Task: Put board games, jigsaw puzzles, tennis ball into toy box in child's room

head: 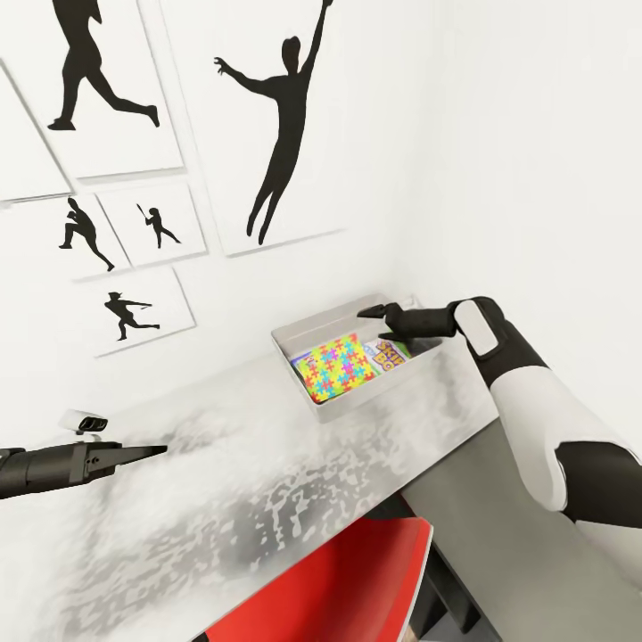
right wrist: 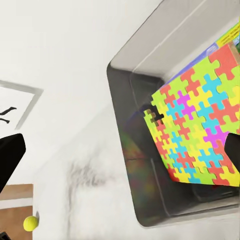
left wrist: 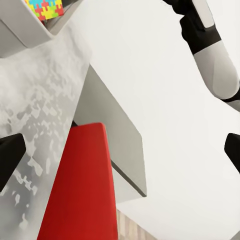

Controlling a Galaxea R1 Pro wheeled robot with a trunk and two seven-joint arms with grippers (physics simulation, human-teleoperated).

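The toy box (head: 308, 334) sat on the pale table (head: 267, 481), close against the white wall under the silhouette posters (head: 267, 125). Inside it a puzzle (head: 337, 367) lay uppermost, its mosaic of yellow, green, blue and pink pieces resting on a game box whose blue edge showed at the box's far side. Beside the puzzle, at the end of the box nearer the right arm, the Skip-Bo game (head: 392, 352) showed part of its lettering.

The right gripper (head: 370, 314) hovered over the toy box, above its far rim and the Skip-Bo end. Its dark fingers stood apart, and nothing lay between them. In the right wrist view the puzzle (right wrist: 195, 135) leaned within the box (right wrist: 150, 55), and the fingertips (right wrist: 10, 155) framed it from well apart.

The tennis ball (right wrist: 30, 223) appeared small in the right wrist view, away from the box past the table's end, by a strip of wood floor; what it rested on could not be told.

The left gripper (head: 156, 450) hung over the table well away from the box, empty. In the left wrist view its fingers (left wrist: 10, 155) stood wide apart. A small white device (head: 82, 419) sat on the table near it.

A red chair (head: 348, 580) stood against the table's near edge, on the side away from the box.
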